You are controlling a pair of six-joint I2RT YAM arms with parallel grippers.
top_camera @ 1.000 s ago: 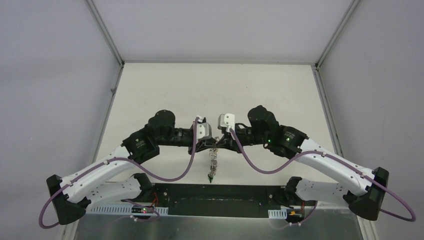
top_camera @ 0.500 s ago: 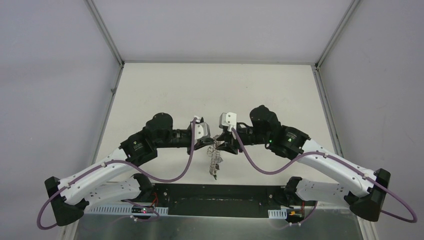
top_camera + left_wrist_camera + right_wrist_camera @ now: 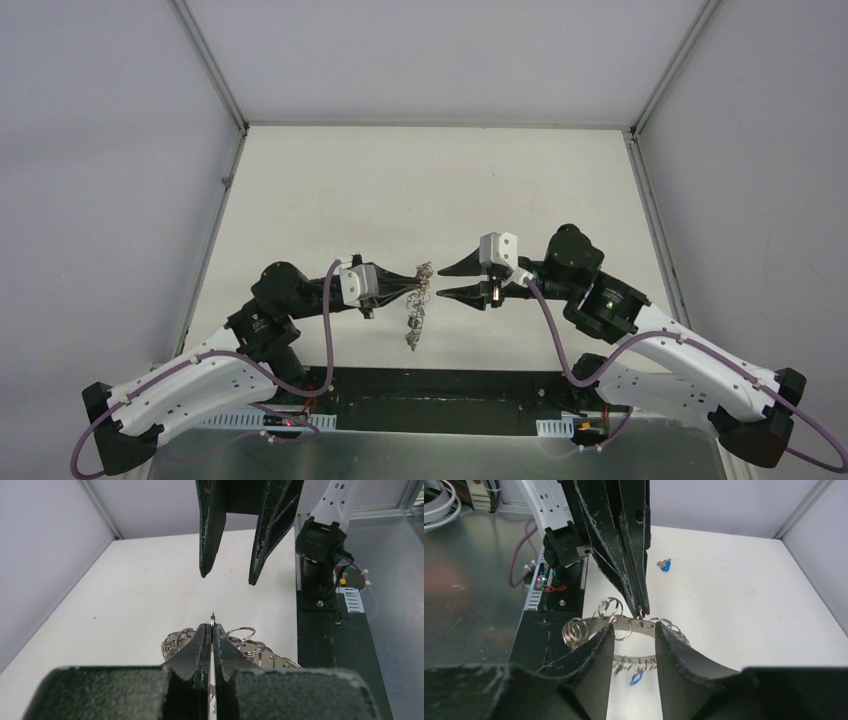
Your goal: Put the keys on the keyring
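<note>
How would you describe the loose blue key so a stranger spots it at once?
In the right wrist view, find the white table and the left gripper pinching the keyring. Past it lies a blue-headed key, alone on the table; the other blue tag hangs below the ring.

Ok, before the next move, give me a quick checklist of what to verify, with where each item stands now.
1. Grip: the left gripper is shut on the keyring: ok.
2. Clearance: the keyring hangs above the table: ok.
3. Free arm: the right gripper is open, apart from the keyring: ok.
4. Next key: a loose blue key lies on the table: ok.
5. Threaded: the blue piece under the keyring is hooked on: cannot tell.
</note>
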